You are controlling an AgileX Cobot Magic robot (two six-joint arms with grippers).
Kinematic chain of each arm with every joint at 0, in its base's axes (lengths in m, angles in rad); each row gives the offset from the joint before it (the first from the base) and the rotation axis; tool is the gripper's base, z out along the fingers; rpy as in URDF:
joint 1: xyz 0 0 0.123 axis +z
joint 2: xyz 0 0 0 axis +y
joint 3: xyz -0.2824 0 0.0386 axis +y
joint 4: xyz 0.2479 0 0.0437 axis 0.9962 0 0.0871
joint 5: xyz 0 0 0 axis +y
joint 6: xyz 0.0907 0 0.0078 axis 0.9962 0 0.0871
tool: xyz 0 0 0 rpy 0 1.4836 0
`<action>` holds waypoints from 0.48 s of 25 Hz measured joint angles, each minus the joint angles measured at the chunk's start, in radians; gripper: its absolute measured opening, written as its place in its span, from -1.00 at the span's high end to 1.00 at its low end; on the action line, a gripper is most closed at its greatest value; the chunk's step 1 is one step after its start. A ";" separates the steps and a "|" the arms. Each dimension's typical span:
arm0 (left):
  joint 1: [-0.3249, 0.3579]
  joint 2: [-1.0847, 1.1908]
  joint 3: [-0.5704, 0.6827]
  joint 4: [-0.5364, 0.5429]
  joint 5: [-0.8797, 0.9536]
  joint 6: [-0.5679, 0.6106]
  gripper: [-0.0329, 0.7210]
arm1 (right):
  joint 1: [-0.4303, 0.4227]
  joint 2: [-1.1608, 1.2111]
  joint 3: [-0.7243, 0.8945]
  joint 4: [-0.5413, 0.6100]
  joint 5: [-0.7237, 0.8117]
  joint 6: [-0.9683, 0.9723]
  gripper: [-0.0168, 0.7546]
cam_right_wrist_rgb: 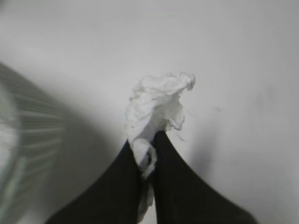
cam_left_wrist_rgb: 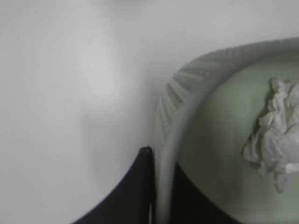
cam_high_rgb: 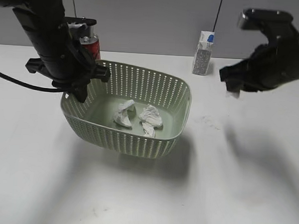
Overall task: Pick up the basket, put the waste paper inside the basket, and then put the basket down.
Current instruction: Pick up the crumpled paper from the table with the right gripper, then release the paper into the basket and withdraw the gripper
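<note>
Both arms are matt black and blocky, the left arm (cam_high_rgb: pixel 53 41) trailing a black cable (cam_high_rgb: pixel 20 84).

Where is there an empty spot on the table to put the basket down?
The near table in front of the basket is bare. So is the stretch between the basket and the right gripper, which pinches a paper wad. Crowded: the far left, where the left gripper clamps the rim beside the red can. A carton stands at the far edge.
</note>
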 joint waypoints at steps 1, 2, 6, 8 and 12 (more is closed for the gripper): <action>0.000 0.000 0.000 -0.003 -0.005 0.000 0.91 | 0.020 -0.042 -0.009 0.061 -0.001 -0.084 0.89; 0.000 0.000 0.000 -0.005 -0.008 0.000 0.91 | 0.045 -0.073 -0.018 0.135 -0.005 -0.163 0.89; 0.000 0.000 0.000 -0.014 -0.013 0.000 0.91 | 0.155 -0.135 -0.067 0.308 -0.081 -0.339 0.89; 0.000 0.000 0.000 -0.015 -0.014 0.000 0.91 | 0.201 -0.127 -0.084 0.325 -0.119 -0.359 0.89; 0.000 0.000 0.000 -0.015 -0.015 0.000 0.91 | 0.266 -0.053 -0.090 0.330 -0.144 -0.371 0.69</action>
